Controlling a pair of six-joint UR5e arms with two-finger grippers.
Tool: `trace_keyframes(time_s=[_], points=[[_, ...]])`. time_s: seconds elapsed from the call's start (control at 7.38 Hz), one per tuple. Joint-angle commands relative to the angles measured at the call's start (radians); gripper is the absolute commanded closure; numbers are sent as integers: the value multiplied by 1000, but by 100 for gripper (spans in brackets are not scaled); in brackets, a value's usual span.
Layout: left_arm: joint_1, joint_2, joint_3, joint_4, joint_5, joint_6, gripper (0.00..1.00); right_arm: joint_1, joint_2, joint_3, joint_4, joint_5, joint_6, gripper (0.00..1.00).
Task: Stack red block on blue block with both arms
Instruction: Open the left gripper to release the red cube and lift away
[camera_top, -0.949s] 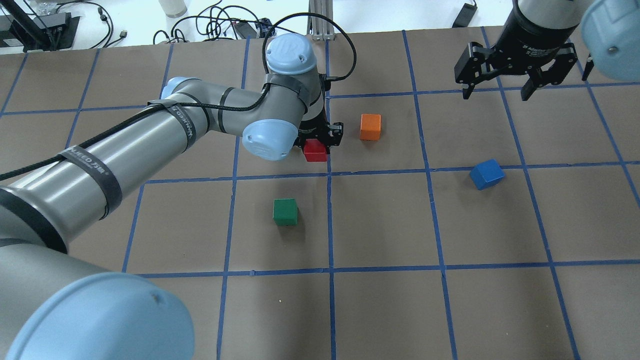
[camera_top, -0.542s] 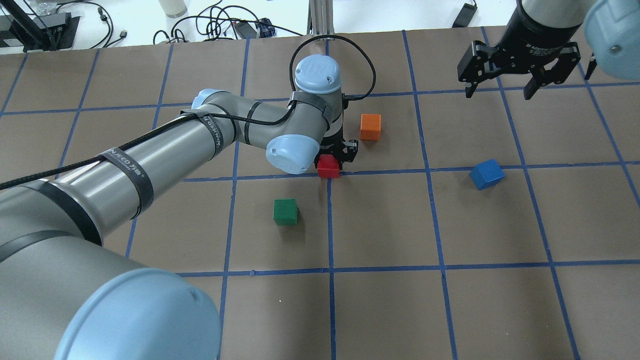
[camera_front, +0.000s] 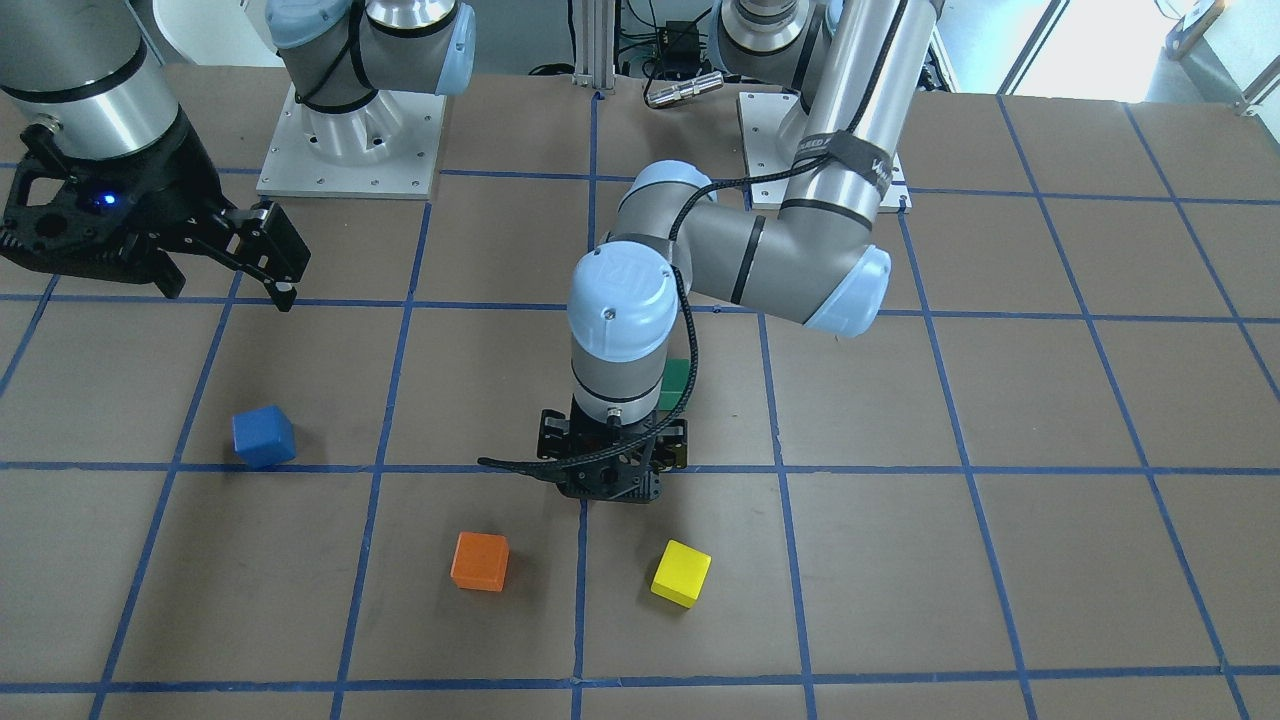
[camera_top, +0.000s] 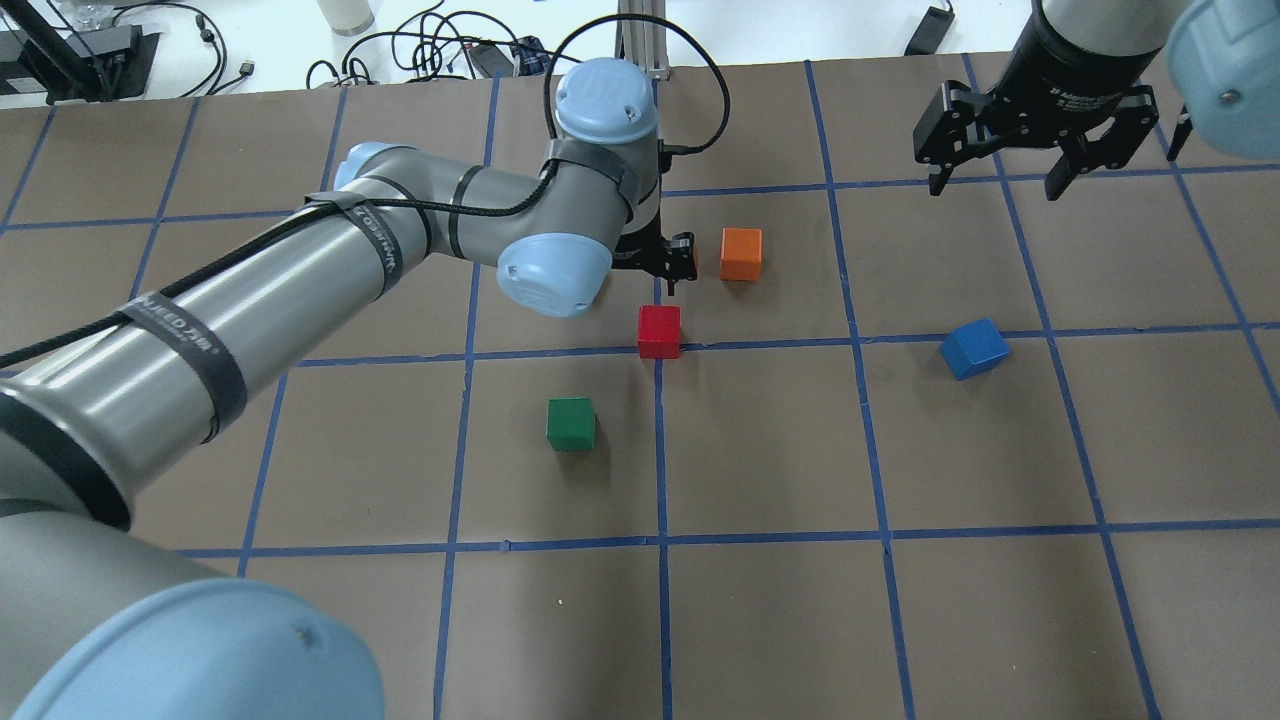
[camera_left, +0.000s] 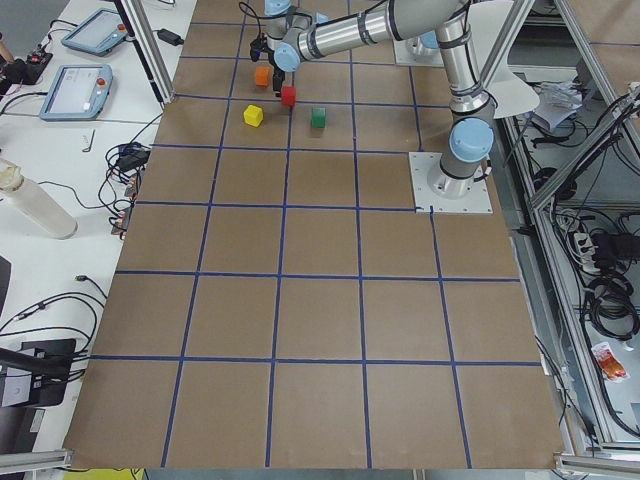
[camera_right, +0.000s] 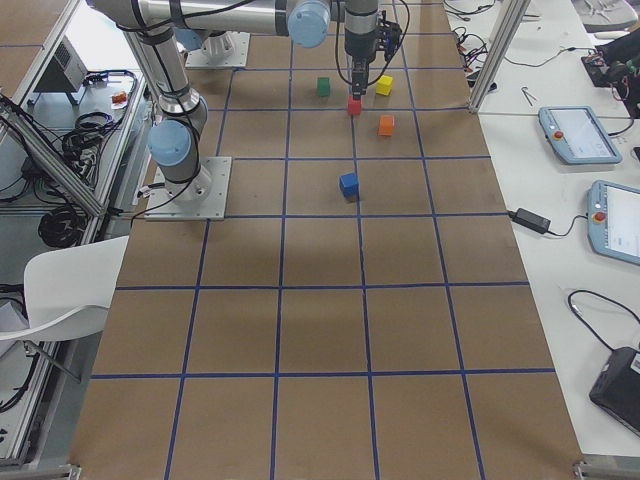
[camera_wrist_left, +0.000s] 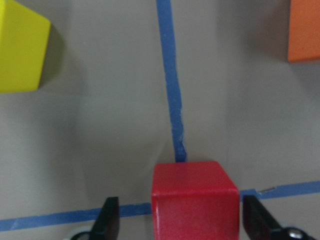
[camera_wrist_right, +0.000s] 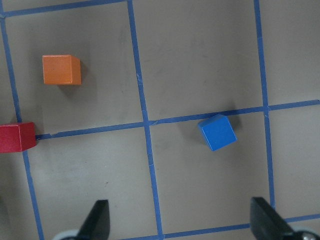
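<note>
The red block (camera_top: 659, 331) sits on the table at a crossing of blue tape lines; it also shows in the left wrist view (camera_wrist_left: 195, 200) and the right wrist view (camera_wrist_right: 17, 137). My left gripper (camera_top: 670, 262) is open and raised just above and behind it, with a finger (camera_wrist_left: 109, 222) clear of the block on each side. In the front view the left gripper (camera_front: 612, 470) hides the red block. The blue block (camera_top: 973, 348) lies turned at an angle to the right (camera_front: 263, 437) (camera_wrist_right: 217, 132). My right gripper (camera_top: 1005, 178) is open and empty, high beyond the blue block.
An orange block (camera_top: 741, 253) stands just right of the left gripper. A green block (camera_top: 571, 423) sits nearer the robot. A yellow block (camera_front: 681, 573) lies beyond the left gripper, hidden by the arm in the overhead view. Cables lie past the table's far edge.
My left gripper carried the red block toward the robot and to the right, set it on the tape crossing, let go and drew back up. The right arm barely moved.
</note>
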Motion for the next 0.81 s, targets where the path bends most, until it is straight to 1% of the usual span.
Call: trace_keyframes(time_s=[0.0, 0.14, 0.27, 0.41, 0.68], points=[[98, 143, 17, -182, 6, 183, 0, 0, 7, 4, 7, 3, 3, 0], [181, 215, 14, -256, 5, 280, 0, 6, 6, 8, 6, 12, 0, 0], [279, 289, 11, -328, 6, 325, 0, 20, 24, -1, -11, 14, 6, 0], [302, 359, 6, -394, 3, 337, 0, 48, 53, -4, -28, 12, 9, 0], [298, 470, 8, -481, 9, 335, 0, 149, 140, -9, -158, 12, 23, 0]])
